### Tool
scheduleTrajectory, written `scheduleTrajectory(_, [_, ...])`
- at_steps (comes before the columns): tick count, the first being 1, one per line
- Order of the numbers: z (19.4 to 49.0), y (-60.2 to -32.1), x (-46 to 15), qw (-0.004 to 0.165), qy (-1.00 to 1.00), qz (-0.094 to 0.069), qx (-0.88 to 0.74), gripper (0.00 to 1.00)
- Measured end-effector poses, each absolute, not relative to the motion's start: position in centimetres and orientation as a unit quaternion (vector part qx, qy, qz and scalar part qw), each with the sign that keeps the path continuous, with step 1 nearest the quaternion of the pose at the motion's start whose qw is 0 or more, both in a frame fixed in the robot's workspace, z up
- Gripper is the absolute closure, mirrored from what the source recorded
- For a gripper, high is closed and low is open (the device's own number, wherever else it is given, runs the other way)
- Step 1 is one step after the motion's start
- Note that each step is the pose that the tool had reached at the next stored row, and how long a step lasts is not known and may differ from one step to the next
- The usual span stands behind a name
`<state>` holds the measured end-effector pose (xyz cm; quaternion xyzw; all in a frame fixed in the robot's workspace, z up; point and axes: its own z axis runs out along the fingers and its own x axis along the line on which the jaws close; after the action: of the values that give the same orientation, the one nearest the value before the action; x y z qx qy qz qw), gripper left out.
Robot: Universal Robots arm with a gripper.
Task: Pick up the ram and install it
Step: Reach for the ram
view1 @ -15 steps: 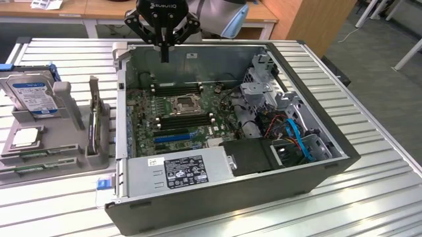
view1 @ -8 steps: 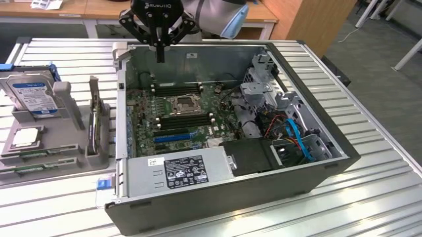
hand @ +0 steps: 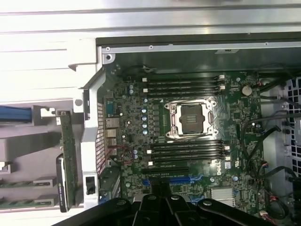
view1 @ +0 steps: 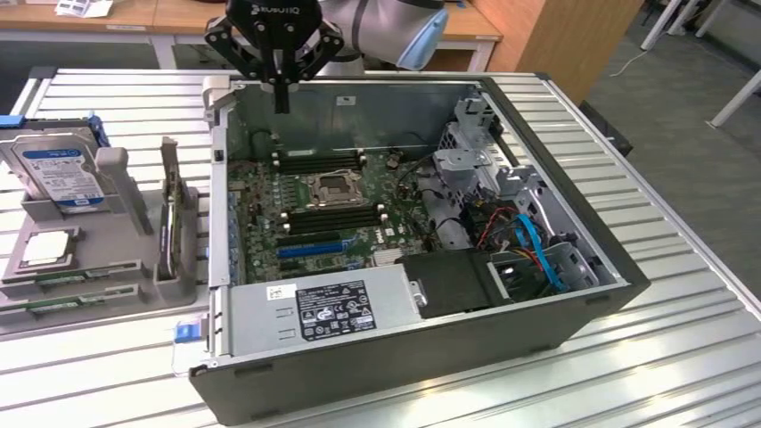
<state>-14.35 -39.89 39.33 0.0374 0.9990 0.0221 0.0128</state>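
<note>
A black robot gripper (view1: 282, 100) is held above the far wall of an open dark-grey computer case (view1: 476, 357), near the case corner toward the exterior view's left. Its fingers are pressed together and nothing is grasped between them.

The ram (view1: 57, 279) (hand: 23, 183), a long, narrow green circuit-board stick, is seen in a slot of a grey plastic holder tray (view1: 143, 308). This tray is set on the slatted silver metal desk (view1: 678, 267) just beside the case, toward the desk edge at the exterior view's left. The ram is placed next to a square silver processor chip (view1: 45, 248). A second green stick of the same kind (view1: 53, 305) (hand: 21, 203) is laid parallel and just beside it, closer to the exterior camera. A blue-labelled silver hard drive (view1: 60, 169) is stood at the tray's far end. A tall green card with a black block on its side (view1: 173, 209) is stood on edge between the tray's slots and the case wall.

Inside the case a green motherboard (hand: 235, 113) is laid flat, and its square metal processor socket (hand: 190, 120) is flanked by long black slots (hand: 183, 84). The ram is found well apart from the gripper.
</note>
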Motion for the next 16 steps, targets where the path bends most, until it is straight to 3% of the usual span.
scheduleTrajectory(16, [39.3, -39.9, -16.7, 0.013, 0.999, 0.022, 0.037, 0.90])
